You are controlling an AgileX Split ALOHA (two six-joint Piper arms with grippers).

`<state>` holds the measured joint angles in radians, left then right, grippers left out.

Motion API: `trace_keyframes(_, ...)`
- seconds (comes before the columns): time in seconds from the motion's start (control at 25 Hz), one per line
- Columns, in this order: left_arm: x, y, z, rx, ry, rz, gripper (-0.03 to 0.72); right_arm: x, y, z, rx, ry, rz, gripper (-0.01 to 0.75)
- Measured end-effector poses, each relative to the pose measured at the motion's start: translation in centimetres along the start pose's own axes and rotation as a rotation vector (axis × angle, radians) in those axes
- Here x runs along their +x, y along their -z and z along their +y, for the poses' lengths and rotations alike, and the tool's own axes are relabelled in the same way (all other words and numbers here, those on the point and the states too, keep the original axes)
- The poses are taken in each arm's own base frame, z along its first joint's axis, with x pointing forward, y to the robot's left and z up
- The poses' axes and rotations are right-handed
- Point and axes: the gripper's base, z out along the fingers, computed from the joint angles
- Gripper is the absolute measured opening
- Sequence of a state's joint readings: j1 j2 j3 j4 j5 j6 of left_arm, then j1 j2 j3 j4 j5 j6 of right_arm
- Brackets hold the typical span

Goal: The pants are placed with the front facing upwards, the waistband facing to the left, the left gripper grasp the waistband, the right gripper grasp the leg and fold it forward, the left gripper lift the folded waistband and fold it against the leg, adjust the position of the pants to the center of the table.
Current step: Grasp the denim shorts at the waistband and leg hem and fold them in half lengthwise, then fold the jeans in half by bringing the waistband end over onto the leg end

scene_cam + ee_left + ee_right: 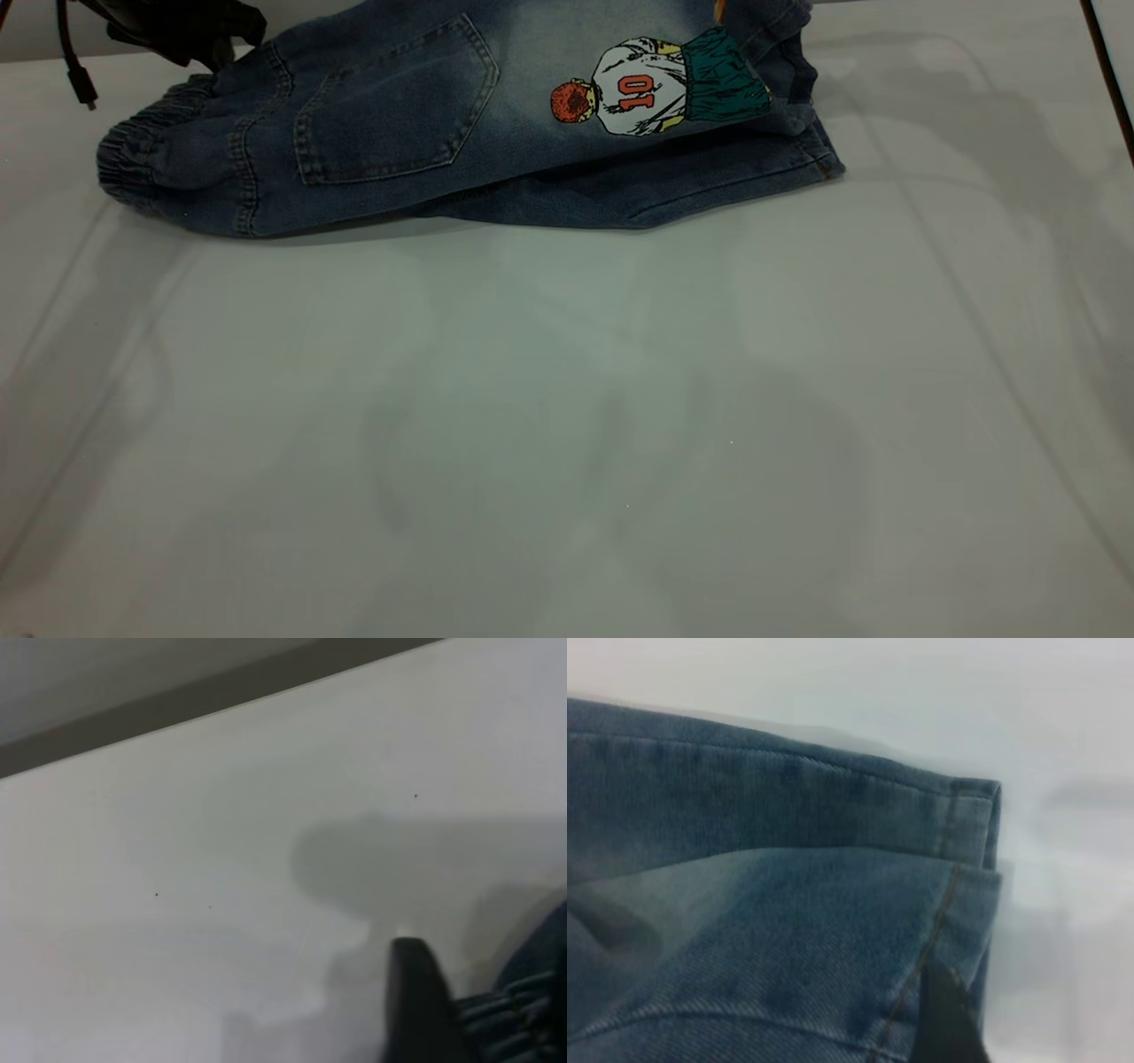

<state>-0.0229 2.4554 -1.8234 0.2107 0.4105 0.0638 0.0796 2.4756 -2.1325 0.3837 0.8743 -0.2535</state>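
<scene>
The pants (461, 124), short blue denim, lie folded lengthwise along the table's (567, 425) far side, with a back pocket and the "10" jersey print facing up. The ruched waistband (133, 155) is at the left end. My left gripper (182, 31) is a black shape just behind the waistband; in the left wrist view the left gripper (423, 1005) is low over the table right beside the waistband (523, 1010). The right gripper (948, 1028) shows only in the right wrist view, open above the top layer of the leg (833, 930) near its stitched hem corner.
A black cable (75, 71) hangs at the far left by the left arm. A thin dark rod (1107, 71) crosses the upper right corner. Bare tabletop stretches in front of the pants toward the near edge.
</scene>
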Motion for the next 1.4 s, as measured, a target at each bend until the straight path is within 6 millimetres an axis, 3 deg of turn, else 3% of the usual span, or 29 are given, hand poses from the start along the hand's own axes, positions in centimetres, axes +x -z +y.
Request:
trace_keyframes(0.2,-0.3,0.0,0.2,-0.013,-0.025,-0.035,0.477,-0.1,0.1,0.4,-0.031,-0.028,-0.012,0.395)
trace_keyframes(0.6,-1.8,0.2,0.4,-0.048,-0.110,-0.198,0.489,-1.0,2.0,0.9,-0.030,-0.018,-0.047,0.395)
trace_keyframes(0.92,-4.6,1.7,1.3,-0.077,-0.094,-0.285,0.489,-0.7,2.2,1.8,-0.067,-0.022,-0.004,0.395)
trace_keyframes(1.2,-5.4,3.1,2.2,-0.098,-0.047,-0.144,0.489,-1.1,2.7,4.5,-0.121,0.014,0.012,0.395)
trace_keyframes(1.4,-4.2,3.3,2.4,-0.102,-0.038,0.020,0.489,-2.3,5.0,5.9,-0.150,0.070,0.026,0.395)
